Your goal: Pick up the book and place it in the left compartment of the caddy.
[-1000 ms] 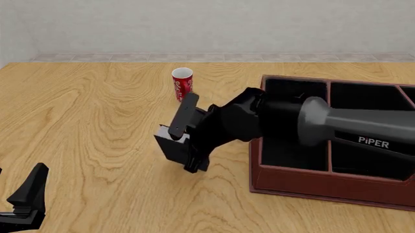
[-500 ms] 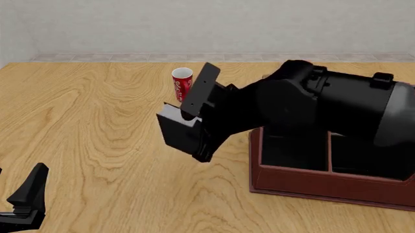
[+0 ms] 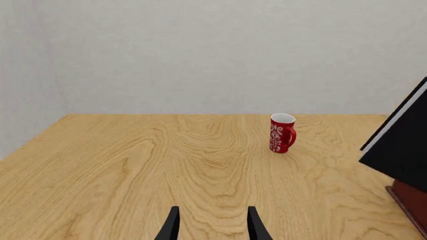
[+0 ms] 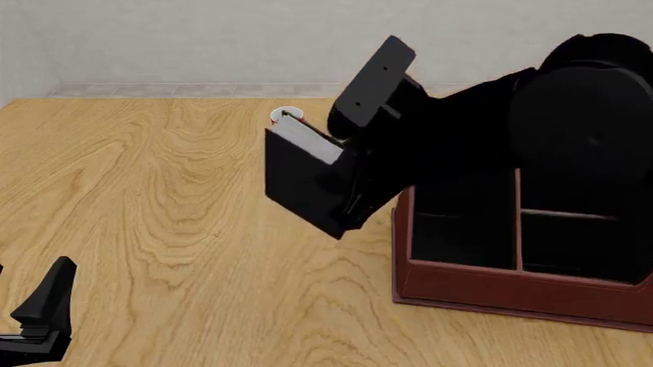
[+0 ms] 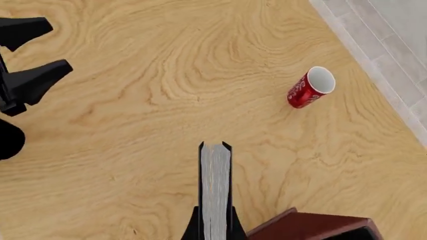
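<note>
The book (image 4: 303,182), black with white page edges, hangs tilted in the air just left of the caddy (image 4: 479,284). My right gripper (image 4: 345,160) is shut on it. In the right wrist view the book (image 5: 215,187) stands edge-on between the fingers of my right gripper (image 5: 215,231), above bare table beside a corner of the caddy (image 5: 313,226). The left compartment (image 4: 457,229) is a long black bay, partly hidden by the arm. My left gripper (image 3: 212,227) is open and holds nothing; it rests low at the near left (image 4: 41,313), far from the book (image 3: 403,145).
A red cup (image 3: 281,133) stands on the wooden table beyond the book; in the front view only the rim of the cup (image 4: 284,115) shows behind it. The cup (image 5: 310,87) appears again in the right wrist view, where the left arm (image 5: 27,75) also shows.
The right arm has raised the book well off the table and carried it up and slightly right, beside the caddy. The book now covers most of the cup. The left arm has not moved.
</note>
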### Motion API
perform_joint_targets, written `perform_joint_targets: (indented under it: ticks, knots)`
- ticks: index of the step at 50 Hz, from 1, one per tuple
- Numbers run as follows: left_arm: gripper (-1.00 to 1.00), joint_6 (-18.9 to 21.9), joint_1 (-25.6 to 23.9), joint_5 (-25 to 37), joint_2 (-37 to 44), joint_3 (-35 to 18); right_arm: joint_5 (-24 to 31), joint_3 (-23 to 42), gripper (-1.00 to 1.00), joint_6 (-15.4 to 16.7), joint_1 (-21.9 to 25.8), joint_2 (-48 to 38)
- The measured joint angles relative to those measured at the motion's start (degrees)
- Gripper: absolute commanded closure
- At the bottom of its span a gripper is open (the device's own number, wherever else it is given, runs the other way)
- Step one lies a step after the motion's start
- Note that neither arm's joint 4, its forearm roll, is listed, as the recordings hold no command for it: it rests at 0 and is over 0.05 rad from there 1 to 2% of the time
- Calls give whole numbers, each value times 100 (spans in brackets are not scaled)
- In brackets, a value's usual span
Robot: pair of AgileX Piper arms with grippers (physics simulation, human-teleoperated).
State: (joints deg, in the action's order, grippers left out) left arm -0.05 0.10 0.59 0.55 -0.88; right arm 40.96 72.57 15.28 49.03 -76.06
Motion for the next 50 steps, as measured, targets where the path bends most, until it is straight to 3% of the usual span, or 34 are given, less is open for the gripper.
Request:
perform_joint_targets:
  ticks: [21, 50]
  knots:
    - [-100, 0, 0, 0, 0, 0, 514, 109, 100, -526, -284, 599]
    - [-100, 0, 0, 0, 0, 0, 1330, 209, 100, -888, -805, 1358]
